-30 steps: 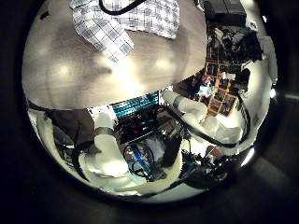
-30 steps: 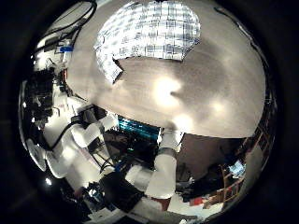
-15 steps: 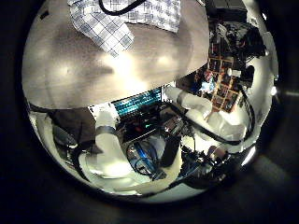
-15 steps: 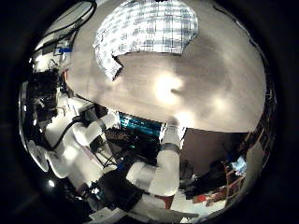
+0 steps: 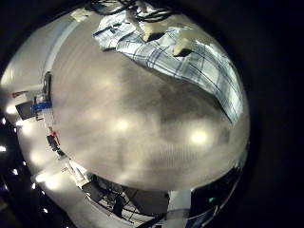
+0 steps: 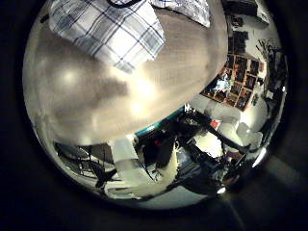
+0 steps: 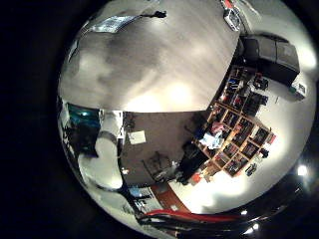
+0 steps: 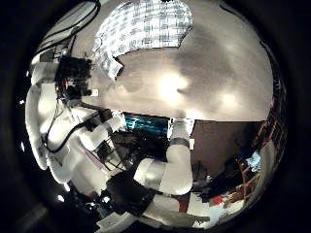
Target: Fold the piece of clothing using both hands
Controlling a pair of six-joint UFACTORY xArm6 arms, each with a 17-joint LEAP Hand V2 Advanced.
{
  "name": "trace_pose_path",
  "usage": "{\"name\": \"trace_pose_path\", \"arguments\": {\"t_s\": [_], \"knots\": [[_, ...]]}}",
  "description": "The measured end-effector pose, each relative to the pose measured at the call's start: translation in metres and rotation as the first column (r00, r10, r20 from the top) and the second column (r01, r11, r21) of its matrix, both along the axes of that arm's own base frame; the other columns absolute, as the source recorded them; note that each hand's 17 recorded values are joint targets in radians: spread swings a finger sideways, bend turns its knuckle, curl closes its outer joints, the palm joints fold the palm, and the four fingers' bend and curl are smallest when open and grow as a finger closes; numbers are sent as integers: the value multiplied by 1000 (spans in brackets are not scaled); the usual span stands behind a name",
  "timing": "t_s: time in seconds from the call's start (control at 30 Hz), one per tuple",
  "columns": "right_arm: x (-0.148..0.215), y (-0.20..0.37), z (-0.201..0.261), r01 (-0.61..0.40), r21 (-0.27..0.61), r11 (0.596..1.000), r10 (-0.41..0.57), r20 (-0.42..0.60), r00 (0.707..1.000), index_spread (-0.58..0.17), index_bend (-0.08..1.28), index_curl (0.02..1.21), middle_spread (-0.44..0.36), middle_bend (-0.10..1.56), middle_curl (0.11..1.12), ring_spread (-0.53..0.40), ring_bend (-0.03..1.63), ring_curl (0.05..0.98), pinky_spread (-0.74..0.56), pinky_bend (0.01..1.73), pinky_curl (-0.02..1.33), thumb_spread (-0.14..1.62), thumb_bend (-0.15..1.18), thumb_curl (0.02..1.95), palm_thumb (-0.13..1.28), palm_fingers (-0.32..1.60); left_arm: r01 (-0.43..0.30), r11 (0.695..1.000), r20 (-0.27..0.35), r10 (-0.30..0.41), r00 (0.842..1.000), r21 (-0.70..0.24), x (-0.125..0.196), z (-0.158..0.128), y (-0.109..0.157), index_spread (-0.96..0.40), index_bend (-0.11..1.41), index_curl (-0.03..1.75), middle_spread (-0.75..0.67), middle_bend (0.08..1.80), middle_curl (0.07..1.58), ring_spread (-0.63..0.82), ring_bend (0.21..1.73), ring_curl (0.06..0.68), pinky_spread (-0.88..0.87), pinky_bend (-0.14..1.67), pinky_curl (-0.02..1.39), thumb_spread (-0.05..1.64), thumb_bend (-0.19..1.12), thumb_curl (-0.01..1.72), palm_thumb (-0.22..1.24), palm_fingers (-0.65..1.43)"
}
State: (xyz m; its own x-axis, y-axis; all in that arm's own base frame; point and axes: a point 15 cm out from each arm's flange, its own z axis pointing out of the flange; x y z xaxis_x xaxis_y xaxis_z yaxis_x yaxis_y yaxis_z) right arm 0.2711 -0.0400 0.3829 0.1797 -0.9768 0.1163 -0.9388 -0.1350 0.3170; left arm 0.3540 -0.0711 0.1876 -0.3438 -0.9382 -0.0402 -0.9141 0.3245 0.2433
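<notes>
lying flat on the table [image 5: 123, 123], the checked piece of clothing [image 5: 185, 59] shows in all four palm views, and no outside view is given. in the left little finger side palm view the cloth spreads over the far part of the wooden table, and two pale fingers [image 5: 187, 40] of a hand reach in over it near its edge; they look rather straight, but i cannot tell if they touch the cloth or pinch it. in the left thumb side palm view the piece of clothing [image 6: 106, 29] is close to the palm, with one corner pointing toward the bare table [image 6: 115, 91]. in the right little finger side palm view only a small part of the cloth [image 7: 117, 22] is seen at the far end of the table [image 7: 159, 65]. in the right thumb side palm view the piece of clothing [image 8: 146, 27] lies spread on the table [image 8: 185, 83], well apart from this palm. the fingers of the right hand are not seen, so their state i cannot tell.
</notes>
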Motion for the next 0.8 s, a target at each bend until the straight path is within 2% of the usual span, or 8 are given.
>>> {"name": "trace_pose_path", "arguments": {"t_s": [0.2, 0.4, 0.43, 0.5, 0.57, 0.67, 0.73, 0.8], "knots": [[-9, 0, -18, -1, 0, 1000, 1, -52, 999, -401, 171, 298, -22, 192, 343, 101, 493, 207, 357, 639, 174, 1143, -19, 243, 81, 222, 4, 1000, -53, -3, 999, 21, 1, -19, -1, -7, 170, 220, 384, 196, 299, 500, 614, 220, 475, 437, 341, 877, -30, 330, 133, -38], [-12, 0, -24, -1, 1, 1000, 2, -69, 998, -399, 168, 299, -25, 195, 344, 100, 490, 209, 356, 634, 177, 1143, -19, 242, 81, 225, 8, 998, -98, -2, 995, 58, 1, -27, 0, 70, 211, 285, 266, 276, 339, 487, 544, 194, 468, 318, 301, 876, -29, 334, 157, 116], [-12, 0, -24, -2, 2, 1000, 2, -70, 998, -399, 168, 299, -25, 194, 344, 100, 493, 211, 356, 633, 178, 1143, -19, 242, 81, 226, 7, 998, -99, 0, 995, 69, 2, -28, 1, 67, 213, 293, 214, 342, 359, 455, 541, 189, 455, 281, 289, 878, -22, 336, 175, 198], [-11, 1, -24, -1, 3, 1000, 1, -72, 997, -398, 169, 299, -25, 195, 344, 100, 492, 211, 356, 630, 179, 1143, -19, 242, 81, 227, 12, 996, -97, -3, 995, 88, 5, -28, 1, 40, 234, 314, 132, 460, 397, 361, 543, 186, 407, 210, 268, 897, -11, 342, 221, 328], [-11, 2, -25, 1, 4, 1000, -1, -75, 997, -395, 167, 299, -21, 198, 345, 96, 493, 212, 356, 627, 179, 1143, -19, 242, 81, 230, 16, 995, -86, -7, 996, 96, 8, -28, -1, -17, 292, 345, 46, 638, 457, 192, 595, 192, 319, 139, 235, 937, 17, 351, 312, 532], [-10, 2, -28, 1, 4, 1000, -1, -83, 997, -397, 169, 300, -25, 200, 346, 90, 489, 213, 356, 620, 179, 1143, -19, 242, 81, 237, 11, 996, -43, -7, 999, 87, 17, -23, -5, -112, 348, 397, -89, 835, 565, -89, 820, 269, 117, 216, 241, 1024, 73, 368, 475, 855], [-6, 2, -31, 0, 3, 1000, 1, -86, 996, -396, 165, 299, -25, 202, 347, 88, 494, 214, 356, 614, 179, 1141, -20, 241, 80, 242, 6, 997, -8, -6, 1000, 77, 23, -13, -7, -176, 359, 426, -162, 857, 616, -229, 968, 327, -42, 314, 270, 1080, 102, 380, 561, 982], [-1, 3, -35, -5, 5, 1000, 6, -83, 997, -396, 168, 298, -29, 206, 349, 80, 495, 215, 354, 607, 178, 1136, -20, 241, 79, 249, 4, 998, 26, -6, 1000, 65, 30, 0, -9, -238, 388, 465, -228, 880, 667, -327, 1042, 369, -198, 447, 316, 1122, 122, 398, 630, 1070]]}}
